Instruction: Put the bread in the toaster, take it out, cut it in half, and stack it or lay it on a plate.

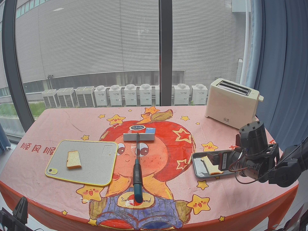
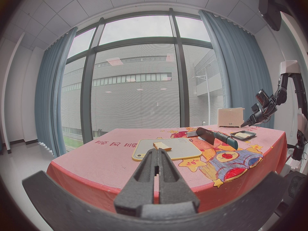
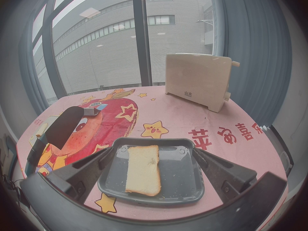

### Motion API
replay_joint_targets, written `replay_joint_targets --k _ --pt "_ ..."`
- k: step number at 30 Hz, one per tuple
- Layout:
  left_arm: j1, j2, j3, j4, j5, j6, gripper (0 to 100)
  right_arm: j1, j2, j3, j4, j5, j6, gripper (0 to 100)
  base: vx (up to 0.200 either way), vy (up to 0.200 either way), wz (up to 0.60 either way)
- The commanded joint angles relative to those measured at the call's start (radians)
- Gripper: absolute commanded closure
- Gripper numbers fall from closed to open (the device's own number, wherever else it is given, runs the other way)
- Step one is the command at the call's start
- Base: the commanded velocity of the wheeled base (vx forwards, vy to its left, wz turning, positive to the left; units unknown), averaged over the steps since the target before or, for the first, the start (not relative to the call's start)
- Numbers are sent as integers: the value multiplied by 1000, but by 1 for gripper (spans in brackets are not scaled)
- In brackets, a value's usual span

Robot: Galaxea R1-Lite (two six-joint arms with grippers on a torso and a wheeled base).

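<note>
Head view: one bread half (image 1: 73,159) is noted on the cutting board (image 1: 96,172), a second bread half (image 1: 210,166) in the grey tray (image 1: 198,169). Right gripper (image 3: 152,153) jaws are spread at the tray's edge; left gripper (image 2: 156,154) jaws are pressed together.

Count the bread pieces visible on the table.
2. One bread piece lies on the cutting board, robot's left; the other piece on the dark plate, right. Any inside the toaster would be hidden.

The toaster (image 1: 229,103) is cream. The tablecloth (image 1: 64,122) is pink with yellow stars. The board (image 1: 96,159) is grey, edged yellow.
</note>
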State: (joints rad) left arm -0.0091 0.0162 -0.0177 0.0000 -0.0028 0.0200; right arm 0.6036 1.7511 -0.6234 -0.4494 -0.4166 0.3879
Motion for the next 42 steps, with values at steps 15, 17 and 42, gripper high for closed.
replay_joint_targets --k 15,17,42 --pt "0 -16 16 0 3 0 100 1 -145 40 -2 -1 -66 0 0 0 0" --pt "0 -16 16 0 3 0 100 2 -153 44 0 -1 -76 0 0 0 0" --pt "0 -16 16 0 1 1 100 -53 -226 65 -5 1 -135 0 0 0 0"
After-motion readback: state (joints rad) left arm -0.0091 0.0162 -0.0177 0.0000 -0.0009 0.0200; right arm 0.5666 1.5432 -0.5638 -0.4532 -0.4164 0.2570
